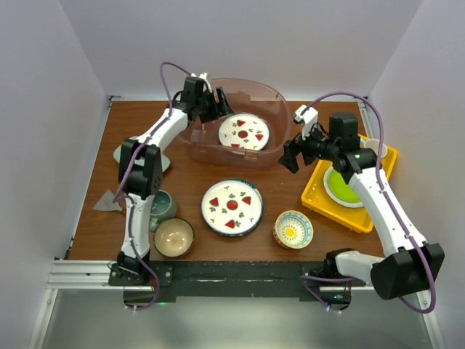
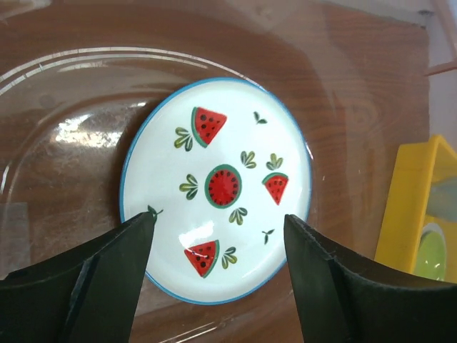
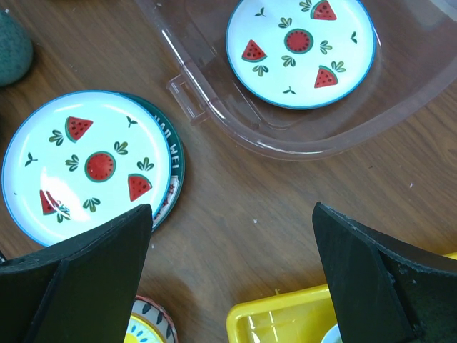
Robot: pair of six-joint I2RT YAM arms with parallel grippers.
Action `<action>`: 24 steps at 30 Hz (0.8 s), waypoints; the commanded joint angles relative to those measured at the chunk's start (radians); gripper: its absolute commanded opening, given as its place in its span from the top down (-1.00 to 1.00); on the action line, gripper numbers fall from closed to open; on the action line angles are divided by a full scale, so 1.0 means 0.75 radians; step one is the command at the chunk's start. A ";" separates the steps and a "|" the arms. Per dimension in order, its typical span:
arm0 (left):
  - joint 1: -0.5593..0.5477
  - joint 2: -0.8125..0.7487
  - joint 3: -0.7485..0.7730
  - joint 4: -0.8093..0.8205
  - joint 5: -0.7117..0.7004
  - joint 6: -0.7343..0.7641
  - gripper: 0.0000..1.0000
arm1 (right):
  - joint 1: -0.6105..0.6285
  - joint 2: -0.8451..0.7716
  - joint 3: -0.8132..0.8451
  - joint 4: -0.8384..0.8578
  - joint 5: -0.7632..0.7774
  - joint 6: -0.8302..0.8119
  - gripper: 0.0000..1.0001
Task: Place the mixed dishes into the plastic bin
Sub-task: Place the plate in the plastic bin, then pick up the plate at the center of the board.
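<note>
Surface: brown wooden table (image 1: 189,174), closed in by plain pale walls (image 1: 290,43) on three sides.

Bin (image 1: 200,149): translucent pinkish tub at the far middle of the table. One white plate (image 2: 218,189) with a blue rim and red watermelon marks lies flat on its floor.

Left gripper (image 2: 218,221): fingers spread apart, holding nothing, hanging inside the bin above that plate.

Right gripper (image 3: 232,214): fingers wide apart and empty, over bare table between the bin and the yellow tray (image 1: 320,196).

Remaining dishes, all outside the bin:
- A second watermelon plate (image 1: 232,206) at the table's centre, resting on a dark-rimmed plate (image 3: 175,168).
- A patterned bowl (image 1: 293,229) just to its right.
- A tan bowl (image 1: 174,237) and a teal mug (image 1: 161,206) near the left arm's base.
- A mint dish (image 1: 116,154) at the left edge, partly hidden by the arm.

A lime plate (image 1: 341,189) sits in the tray.
</note>
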 commanded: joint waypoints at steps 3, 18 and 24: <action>0.016 -0.189 0.001 0.022 -0.072 0.137 -0.59 | -0.013 -0.020 -0.007 0.043 -0.033 -0.035 -0.97; 0.022 -0.571 -0.271 0.152 -0.103 0.231 -0.61 | -0.017 -0.014 -0.009 -0.024 -0.258 -0.155 -0.96; 0.042 -0.841 -0.539 0.294 -0.066 0.276 -0.64 | -0.019 -0.014 -0.003 -0.124 -0.509 -0.316 -0.96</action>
